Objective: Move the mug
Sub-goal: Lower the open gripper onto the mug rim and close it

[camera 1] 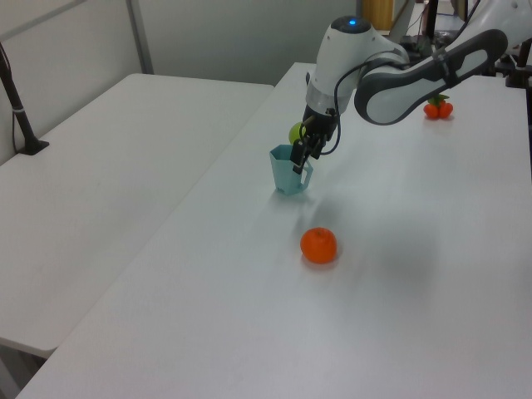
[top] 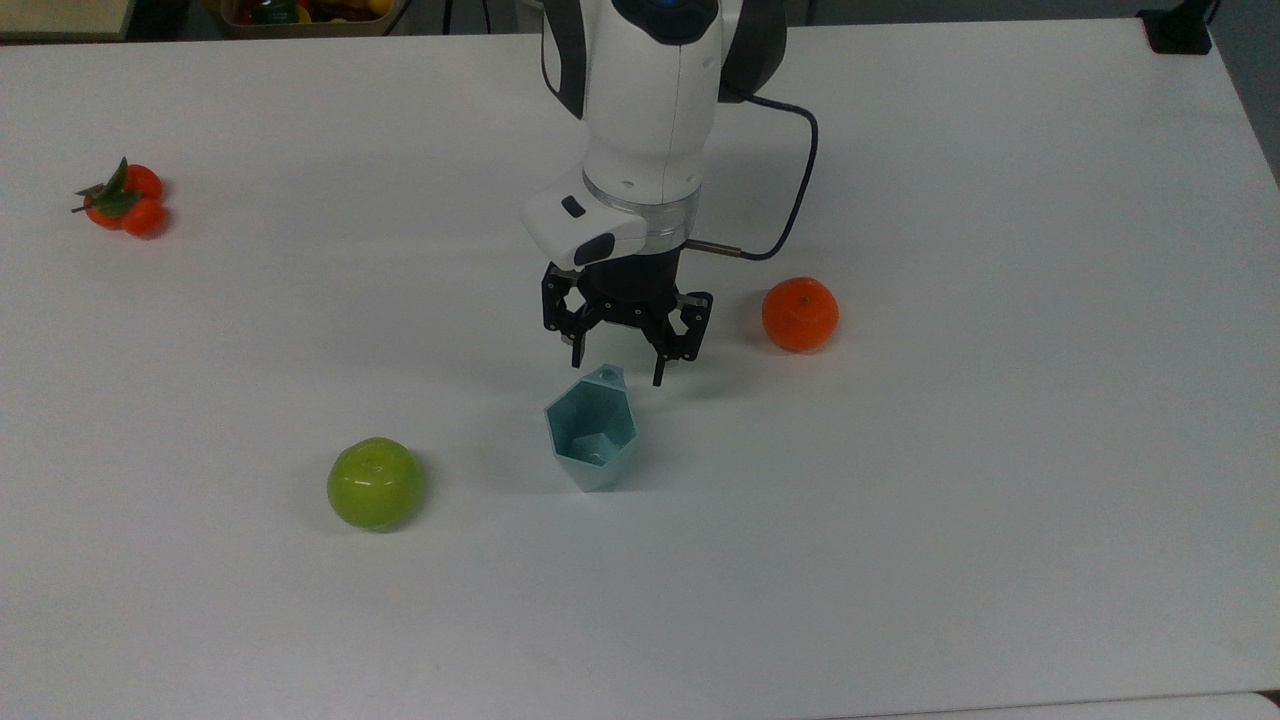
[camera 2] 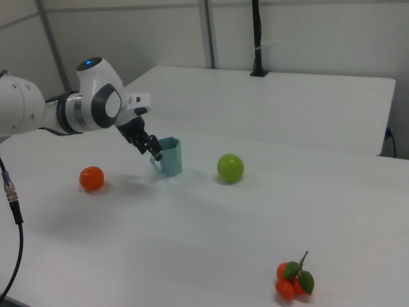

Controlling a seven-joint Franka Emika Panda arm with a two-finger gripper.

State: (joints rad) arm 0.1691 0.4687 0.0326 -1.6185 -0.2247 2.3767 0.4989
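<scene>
So I've got the big white surface (top: 1000, 500) in front of me, and the arm (top: 650, 110) reaching out over the middle of it from the far edge in the top view. Sitting well apart from each other: a green apple (top: 374, 482) toward the near edge, an orange (top: 800, 313) out to the top view's right, and a little cluster of small orange fruit with leaves (top: 122, 198) off near the top view's left edge. The mug (top: 591, 428) stands upright roughly mid-surface, between the apple and the orange. It's a pale teal faceted cup with a hexagonal rim, narrowing to a smaller base, empty inside, with a looped handle running down its side toward the arm. My tool (top: 615, 365) is spread open with nothing in it, fingers pointing down on either side of that handle, right at rim height in the left view. My guess is it's light, stiff plastic with thin walls, so it could tip or skid if I bump it. Flat facets should give decent purchase, but I'd pinch the handle or the rim wall there.
</scene>
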